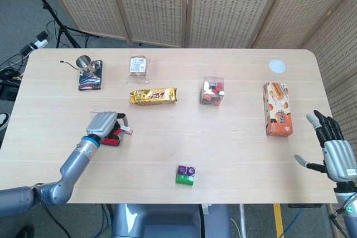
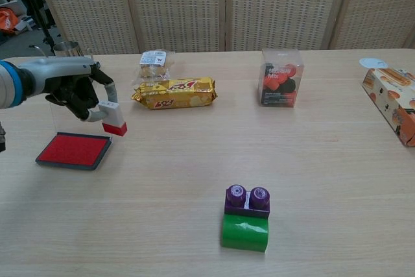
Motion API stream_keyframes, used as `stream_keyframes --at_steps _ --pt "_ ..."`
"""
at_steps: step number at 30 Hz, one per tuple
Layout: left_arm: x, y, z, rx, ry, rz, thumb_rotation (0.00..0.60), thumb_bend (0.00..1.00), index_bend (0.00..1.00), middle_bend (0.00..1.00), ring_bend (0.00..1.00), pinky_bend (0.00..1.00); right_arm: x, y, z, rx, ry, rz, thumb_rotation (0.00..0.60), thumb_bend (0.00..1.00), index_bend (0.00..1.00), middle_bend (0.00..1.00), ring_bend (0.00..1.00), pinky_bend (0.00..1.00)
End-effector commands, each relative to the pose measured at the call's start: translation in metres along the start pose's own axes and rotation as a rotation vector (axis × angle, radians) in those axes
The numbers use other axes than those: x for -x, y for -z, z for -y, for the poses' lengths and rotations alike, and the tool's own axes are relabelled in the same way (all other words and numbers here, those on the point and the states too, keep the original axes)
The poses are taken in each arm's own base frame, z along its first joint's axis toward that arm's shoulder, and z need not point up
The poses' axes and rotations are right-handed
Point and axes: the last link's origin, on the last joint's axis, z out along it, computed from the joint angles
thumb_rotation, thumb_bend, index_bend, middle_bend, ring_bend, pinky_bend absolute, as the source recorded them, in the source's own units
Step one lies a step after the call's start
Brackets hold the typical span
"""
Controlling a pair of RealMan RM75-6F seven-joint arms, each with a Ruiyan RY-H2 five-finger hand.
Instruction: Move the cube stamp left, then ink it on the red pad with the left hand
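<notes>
Inking step apparently done: cube stamp [image 2: 114,119], red-faced, pinched in left hand [image 2: 81,93] just right of red pad [image 2: 72,150]; next, set down; right hand [image 1: 333,149] splayed, idle.

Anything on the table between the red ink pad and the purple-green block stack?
No: in the chest view, only bare table lies between the red ink pad and the purple-green block stack.

The left hand [image 2: 81,92] holds the cube stamp [image 2: 113,119] raised, while the right hand [image 1: 333,150] rests spread, fingers apart.
</notes>
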Motion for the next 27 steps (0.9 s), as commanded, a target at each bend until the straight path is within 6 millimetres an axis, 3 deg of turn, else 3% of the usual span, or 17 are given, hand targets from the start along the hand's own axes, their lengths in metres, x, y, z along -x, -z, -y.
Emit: stream_keyframes --at_steps 1,20,27 --pt "0.012 -0.006 -0.008 -0.006 -0.015 0.011 0.600 0.49 0.64 1.00 1.00 1.00 -0.001 0.000 -0.001 0.004 -0.001 0.000 0.600 0.00 0.00 0.00 0.00 0.00" --pt "0.043 -0.015 -0.005 -0.025 -0.023 0.050 0.600 0.48 0.64 1.00 1.00 1.00 -0.001 -0.001 -0.001 0.009 0.000 0.006 0.600 0.00 0.00 0.00 0.00 0.00" --pt "0.046 -0.014 0.000 -0.032 -0.026 0.058 0.600 0.48 0.58 1.00 1.00 1.00 -0.001 -0.001 -0.002 0.012 -0.002 0.007 0.600 0.00 0.00 0.00 0.00 0.00"
